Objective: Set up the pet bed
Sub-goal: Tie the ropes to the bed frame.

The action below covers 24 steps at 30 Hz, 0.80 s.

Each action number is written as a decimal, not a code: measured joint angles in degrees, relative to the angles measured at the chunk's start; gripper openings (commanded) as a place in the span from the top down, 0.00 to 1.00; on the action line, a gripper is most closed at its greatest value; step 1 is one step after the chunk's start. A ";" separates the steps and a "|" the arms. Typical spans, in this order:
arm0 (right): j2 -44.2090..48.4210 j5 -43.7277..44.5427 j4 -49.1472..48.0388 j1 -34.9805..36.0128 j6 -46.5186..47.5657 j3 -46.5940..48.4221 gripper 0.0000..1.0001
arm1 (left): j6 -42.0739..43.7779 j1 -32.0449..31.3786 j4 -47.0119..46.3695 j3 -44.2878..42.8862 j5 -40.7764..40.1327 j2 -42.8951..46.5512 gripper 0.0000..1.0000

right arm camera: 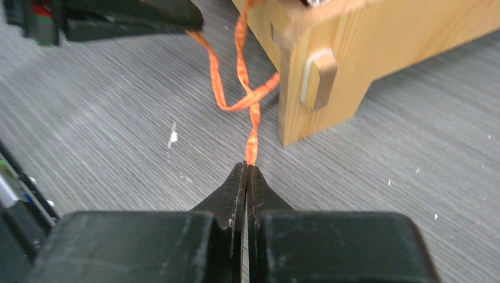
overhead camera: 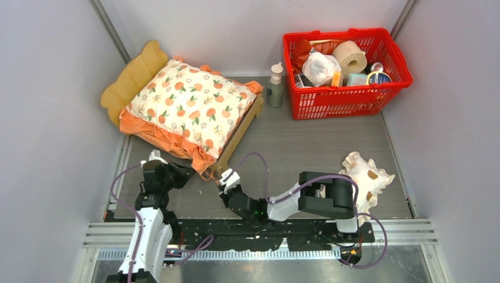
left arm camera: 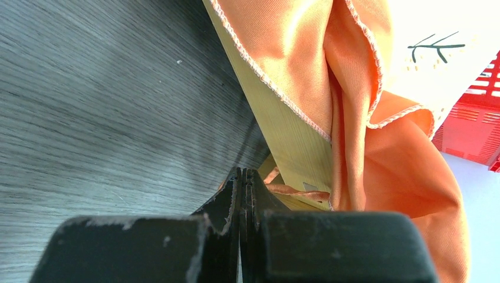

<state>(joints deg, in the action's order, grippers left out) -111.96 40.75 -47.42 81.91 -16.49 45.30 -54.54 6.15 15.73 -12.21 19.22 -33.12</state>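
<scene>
The pet bed stands left of the red basket, with a cushion on top. Nearer than the basket and to its left, the right gripper is pinched shut on an orange ribbon; the left gripper is closed on another strand

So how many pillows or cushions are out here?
2. A big orange-print cushion lies on the pet bed, far left; a small frilled pillow sits by the right arm's base. The red basket might hide more.
</scene>
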 measured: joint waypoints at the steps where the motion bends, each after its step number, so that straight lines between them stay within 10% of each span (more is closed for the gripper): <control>1: 0.90 -0.68 -0.61 0.00 0.79 -0.15 0.95 | 0.04 0.00 0.00 0.00 0.00 0.04 1.00; 24: 13.77 -1.14 2.71 -2.29 19.32 5.77 0.95 | -0.37 0.04 -2.51 0.35 0.63 -1.44 1.00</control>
<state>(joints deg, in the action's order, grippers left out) -98.19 39.62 -44.71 79.61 2.83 51.07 -54.92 6.20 13.21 -11.86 19.86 -34.57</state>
